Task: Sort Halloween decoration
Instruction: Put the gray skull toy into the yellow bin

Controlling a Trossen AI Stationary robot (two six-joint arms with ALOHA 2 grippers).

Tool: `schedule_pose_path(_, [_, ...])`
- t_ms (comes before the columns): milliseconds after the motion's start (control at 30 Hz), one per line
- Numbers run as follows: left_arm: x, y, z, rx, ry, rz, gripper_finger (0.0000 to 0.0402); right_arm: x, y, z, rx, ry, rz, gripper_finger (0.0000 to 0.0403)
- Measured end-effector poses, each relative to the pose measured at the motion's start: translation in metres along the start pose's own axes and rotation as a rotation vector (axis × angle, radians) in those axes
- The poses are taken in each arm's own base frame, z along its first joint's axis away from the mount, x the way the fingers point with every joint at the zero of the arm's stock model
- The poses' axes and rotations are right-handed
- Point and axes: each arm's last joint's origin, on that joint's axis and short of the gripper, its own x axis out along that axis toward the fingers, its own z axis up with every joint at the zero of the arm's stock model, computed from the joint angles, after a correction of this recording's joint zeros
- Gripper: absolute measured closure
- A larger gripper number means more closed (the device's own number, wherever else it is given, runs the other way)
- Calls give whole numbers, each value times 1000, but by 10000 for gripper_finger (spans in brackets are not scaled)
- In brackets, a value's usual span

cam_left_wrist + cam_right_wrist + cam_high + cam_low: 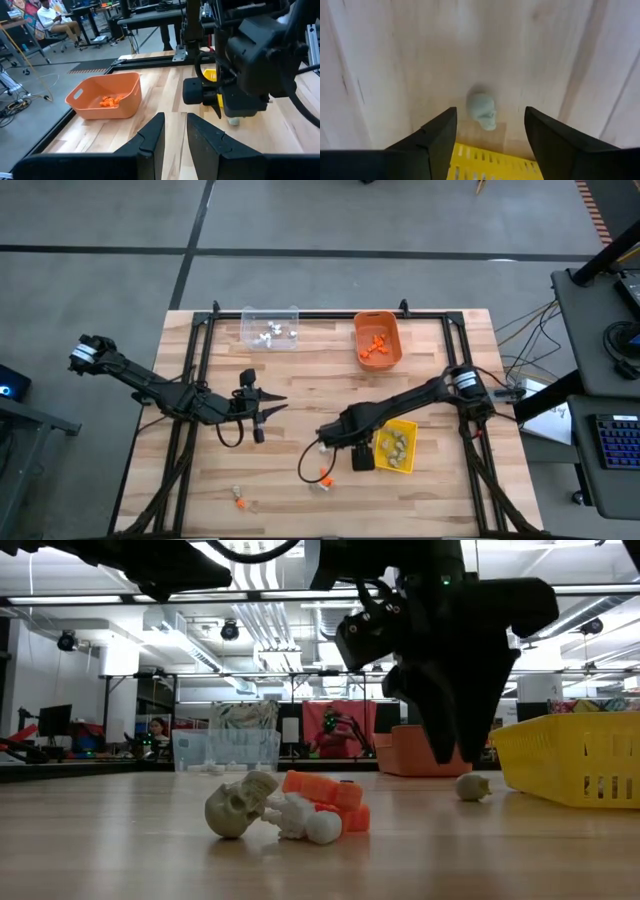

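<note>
Just small rounded skull trinket (482, 112)

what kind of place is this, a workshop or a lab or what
Most likely a robotics lab or open-plan workshop. The wooden table carries two robot arms on a black frame, a desk with a keyboard stands beside it, and a seated person and more workbenches show under ceiling strip lights.

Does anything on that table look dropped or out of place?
Yes. A small pale skull trinket lies on the wood just outside the yellow slotted plastic bin, below the right gripper, whose fingers stand open. It looks as if it missed the bin. A few more trinkets lie loose near the table's front edge.
</note>
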Motion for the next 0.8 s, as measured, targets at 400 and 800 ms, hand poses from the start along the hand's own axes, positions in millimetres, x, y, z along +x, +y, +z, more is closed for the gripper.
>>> schedule_pose_path(400, [0,0,3,1,-24,1,338,30,-2,7,-47,69,-10,184])
schedule_pose_path(800, [0,0,3,1,-23,1,338,36,-3,10,-63,88,-6,247])
